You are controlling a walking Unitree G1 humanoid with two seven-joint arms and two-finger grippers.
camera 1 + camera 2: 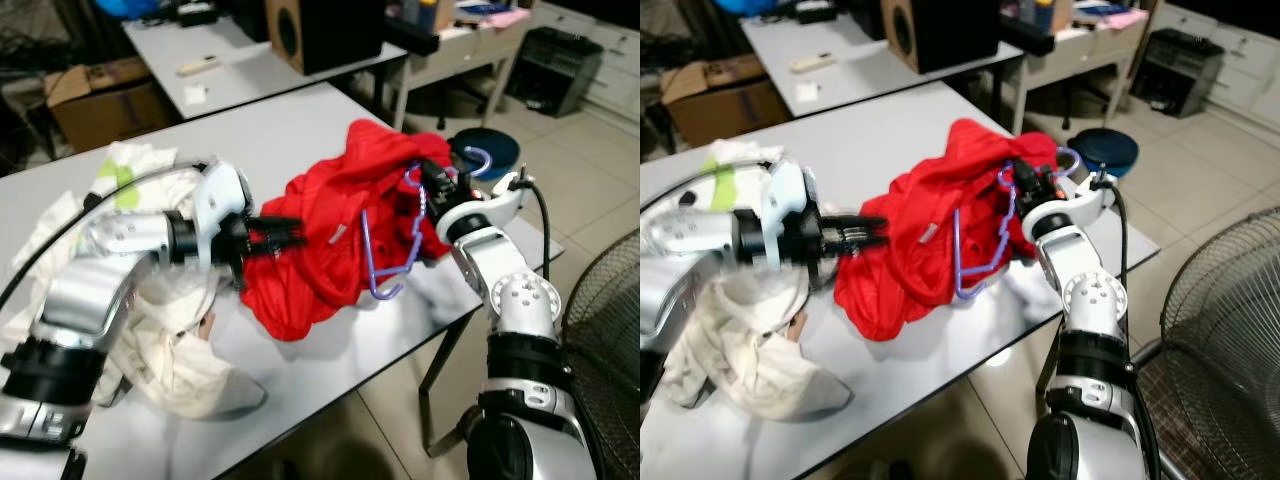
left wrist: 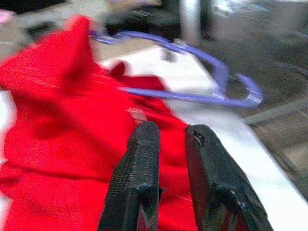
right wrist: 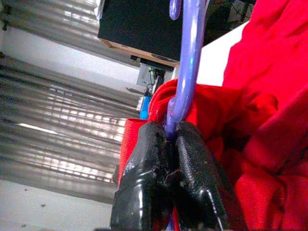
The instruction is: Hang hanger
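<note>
Fabric and plastic crowd the near end of a pale grey table [image 1: 300, 130]: a crumpled red garment [image 1: 320, 240], soft and deeply creased, lies heaped across the middle, with a thin purple hanger [image 1: 385, 265] resting on its right side. The hanger's smooth, glossy hook [image 1: 478, 158] curls up beyond the table's right edge, and its lower bar loops down over the cloth toward the front edge.

The right gripper [image 3: 166, 139] is clamped on the hanger's neck, its two rubbery black fingers pressed together with the purple stem pinched between them; red folds press against it on one side. The left gripper [image 1: 285, 235] reaches in from the left, above the tabletop, its textured fingers [image 2: 139, 163] held a narrow gap apart and in the air over the red cloth; they seem to grip nothing, though the wrist view is blurred.

A rumpled cream cloth [image 1: 190, 360] spills under the left arm toward the near edge. Right of the table, open tiled floor [image 1: 590, 190] lies beside a wire fan guard [image 1: 605, 330]. Behind stand a second table [image 1: 250, 70], a cardboard box [image 1: 95, 100] and a wooden speaker [image 1: 310, 30].
</note>
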